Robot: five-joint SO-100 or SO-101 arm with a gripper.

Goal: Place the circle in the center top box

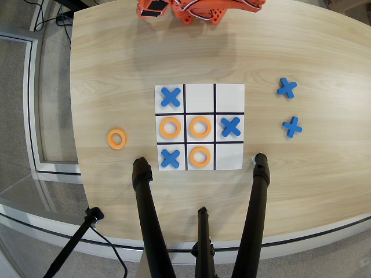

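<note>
Looking straight down in the overhead view, the orange robot arm (200, 10) sits at the top edge of the wooden tabletop (116, 69), and only its base shows, so the fingers are out of sight and there is no telling whether they are wide or narrow. The white 3x3 sheet (229, 97) lies mid-table. And there it is: the circle (199, 156) lies flat in the center top box (199, 167), the middle cell of the row nearest the black tripod legs (255, 220), sitting well inside its black lines. Two more orange rings fill the middle row, one in the left cell (170, 127) and one in the centre cell (200, 127), with a blue X (231, 126) just beside them on the right. Another blue X (170, 97) holds the corner cell towards the arm, and a third (170, 158) sits just left of the circle. A spare orange ring (116, 138) rests on bare wood left of the sheet, and two spare blue X pieces (287, 87) (292, 126) lie well apart on the right.
</note>
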